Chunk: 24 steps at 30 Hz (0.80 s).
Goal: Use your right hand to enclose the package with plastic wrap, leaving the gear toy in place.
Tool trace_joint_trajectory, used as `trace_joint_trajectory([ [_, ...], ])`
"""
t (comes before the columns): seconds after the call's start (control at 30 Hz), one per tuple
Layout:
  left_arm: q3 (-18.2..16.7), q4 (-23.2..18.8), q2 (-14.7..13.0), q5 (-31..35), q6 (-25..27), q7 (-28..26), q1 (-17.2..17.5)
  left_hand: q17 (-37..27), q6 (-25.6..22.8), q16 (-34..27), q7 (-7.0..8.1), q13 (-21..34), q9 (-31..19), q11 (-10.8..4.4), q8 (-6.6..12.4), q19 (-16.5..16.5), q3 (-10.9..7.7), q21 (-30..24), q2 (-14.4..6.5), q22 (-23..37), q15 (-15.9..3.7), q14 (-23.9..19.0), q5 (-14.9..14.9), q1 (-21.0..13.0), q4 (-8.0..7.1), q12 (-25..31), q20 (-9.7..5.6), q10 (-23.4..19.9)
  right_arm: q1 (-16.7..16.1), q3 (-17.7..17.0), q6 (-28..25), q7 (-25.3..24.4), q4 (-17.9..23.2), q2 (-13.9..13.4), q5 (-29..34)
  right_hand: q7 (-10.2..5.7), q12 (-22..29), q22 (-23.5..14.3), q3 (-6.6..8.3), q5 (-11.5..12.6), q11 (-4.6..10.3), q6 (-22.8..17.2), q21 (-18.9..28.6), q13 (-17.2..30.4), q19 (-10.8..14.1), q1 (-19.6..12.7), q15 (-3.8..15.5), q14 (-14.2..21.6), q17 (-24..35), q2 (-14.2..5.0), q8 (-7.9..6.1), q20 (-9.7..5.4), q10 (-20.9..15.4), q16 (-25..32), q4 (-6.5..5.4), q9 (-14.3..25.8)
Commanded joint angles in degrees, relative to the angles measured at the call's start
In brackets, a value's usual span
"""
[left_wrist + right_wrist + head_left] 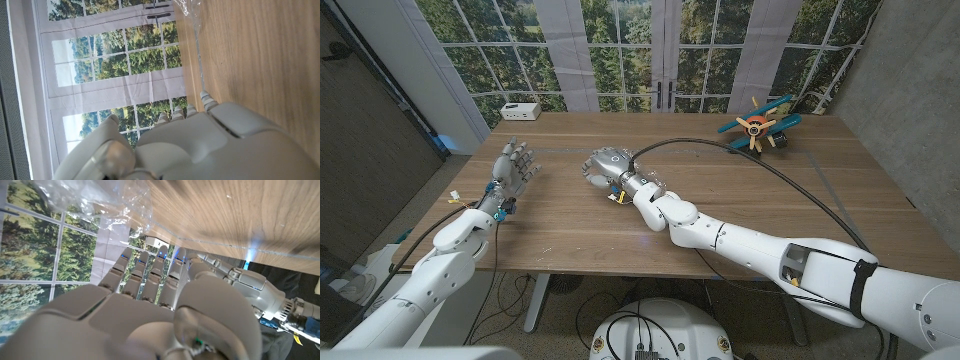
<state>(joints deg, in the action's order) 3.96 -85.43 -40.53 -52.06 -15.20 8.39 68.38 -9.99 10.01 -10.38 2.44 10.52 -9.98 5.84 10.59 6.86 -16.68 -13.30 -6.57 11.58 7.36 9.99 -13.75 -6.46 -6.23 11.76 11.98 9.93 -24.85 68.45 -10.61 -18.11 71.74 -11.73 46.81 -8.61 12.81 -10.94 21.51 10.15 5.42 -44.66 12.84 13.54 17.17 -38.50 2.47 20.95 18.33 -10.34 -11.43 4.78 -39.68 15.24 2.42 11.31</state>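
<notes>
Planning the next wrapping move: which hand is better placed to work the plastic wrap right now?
The right hand. In the head view it hovers mid-table, and its wrist view shows crinkled plastic wrap just past its fingertips. The left hand stands apart near the table's left side, holding nothing.

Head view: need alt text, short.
The right robot hand hovers over the middle of a brown wooden table, fingers curled, while the left robot hand stands apart with fingers spread. A blue and orange toy plane sits at the far right edge, before large windows.
</notes>
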Motion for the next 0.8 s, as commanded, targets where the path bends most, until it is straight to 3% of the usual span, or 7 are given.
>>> trace_joint_trajectory([
  [0.03, 0.67, 1.11, 0.35, 0.1, 0.39, 0.24, -1.22, -0.17, 4.0, -0.2, 0.48, 0.27, -0.23, 0.21, 0.01, -0.15, -0.3, -0.17, -0.2, 0.22, -0.12, 2.64, 0.39, -0.89, -0.06, -0.11, 0.03, 4.82, 4.15, 2.48, -4.1, 8.1, -5.34, 3.02, -0.93, 0.69, -0.65, -0.08, -1.05, -0.07, -1.22, 1.29, -0.5, -0.2, -1.16, 4.26, 5.23, -1.61, -0.17, 0.05, 0.33, 0.04, 0.8, -0.72, -3.35, 0.1],
  [0.2, 0.93, 1.37, 0.38, 0.13, 0.67, 0.23, -1.6, -0.17, 4.03, -0.19, 0.5, 0.27, -0.23, 0.29, 0.01, -0.16, -0.32, -0.17, -0.19, 0.22, -0.13, 2.65, 0.41, -0.9, -0.05, -0.13, 0.04, 4.87, 5.84, 3.46, -6.27, 10.73, -8.41, 4.56, -1.81, 1.81, -1.26, -0.08, -2.54, 0.11, -2.22, 2.79, -0.74, -0.38, -2.45, 9.13, 4.19, -4.02, -0.58, 0.57, 0.56, 0.48, 2.33, -1.76, -6.67, 0.06],
  [0.4, 1.33, 1.72, 0.49, 0.17, 1.02, 0.2, -2.15, -0.17, 4.06, -0.2, 0.51, 0.27, -0.23, 0.25, 0.0, -0.16, -0.34, -0.17, -0.18, 0.22, -0.13, 2.63, 0.43, -0.91, -0.04, -0.12, 0.01, 4.84, 7.59, 4.74, -8.01, 11.84, -11.63, 6.31, -2.75, 2.24, -2.49, -0.08, -2.92, 0.49, -3.08, 5.36, -1.0, -0.53, -3.91, 11.39, 3.16, -7.65, -1.5, 1.01, 0.97, 0.66, 7.06, -3.4, -7.78, -0.05],
  [0.6, 1.62, 2.0, 0.48, 0.32, 1.34, 0.01, -2.65, -0.17, 4.07, -0.21, 0.51, 0.27, -0.23, 0.21, 0.01, -0.17, -0.36, -0.17, -0.17, 0.22, -0.12, 2.58, 0.45, -0.92, -0.04, -0.13, 0.05, 4.87, 7.73, 5.07, -10.89, 9.39, -12.93, 7.19, -3.38, 2.36, -2.84, -0.1, -2.97, 0.76, -3.94, 9.63, -1.27, -0.64, -5.96, 12.09, 1.77, -11.79, -2.25, 1.13, 1.38, 0.59, 13.01, -4.19, -7.25, -0.07],
  [0.67, 1.77, 2.18, 0.43, 0.36, 1.51, 0.15, -2.97, -0.17, 4.08, -0.21, 0.52, 0.27, -0.23, 0.25, 0.0, -0.17, -0.36, -0.17, -0.17, 0.23, -0.17, 2.58, 0.46, -0.93, -0.03, -0.12, 0.04, 4.86, 7.61, 5.16, -12.3, 7.9, -13.3, 7.55, -3.31, 2.43, -2.72, -0.1, -2.91, 0.84, -4.01, 11.51, -1.19, -0.67, -6.25, 11.79, 1.47, -12.35, -2.62, 1.41, 1.52, 0.36, 14.48, -4.15, -6.54, -0.07],
  [0.8, 2.17, 2.55, 0.44, 0.49, 1.82, 0.31, -3.7, -0.17, 4.09, -0.21, 0.52, 0.27, -0.23, 0.19, 0.0, -0.18, -0.37, -0.17, -0.16, 0.23, -0.17, 2.59, 0.48, -0.93, -0.03, -0.12, 0.05, 4.86, 7.47, 5.97, -15.9, 4.37, -15.21, 9.13, -2.52, 2.87, -2.31, -0.06, -2.1, 1.06, -3.72, 13.65, -1.0, -0.75, -6.35, 9.52, 1.36, -12.44, -3.57, 2.15, 1.31, 0.49, 15.71, -4.04, -3.98, -0.08],
])
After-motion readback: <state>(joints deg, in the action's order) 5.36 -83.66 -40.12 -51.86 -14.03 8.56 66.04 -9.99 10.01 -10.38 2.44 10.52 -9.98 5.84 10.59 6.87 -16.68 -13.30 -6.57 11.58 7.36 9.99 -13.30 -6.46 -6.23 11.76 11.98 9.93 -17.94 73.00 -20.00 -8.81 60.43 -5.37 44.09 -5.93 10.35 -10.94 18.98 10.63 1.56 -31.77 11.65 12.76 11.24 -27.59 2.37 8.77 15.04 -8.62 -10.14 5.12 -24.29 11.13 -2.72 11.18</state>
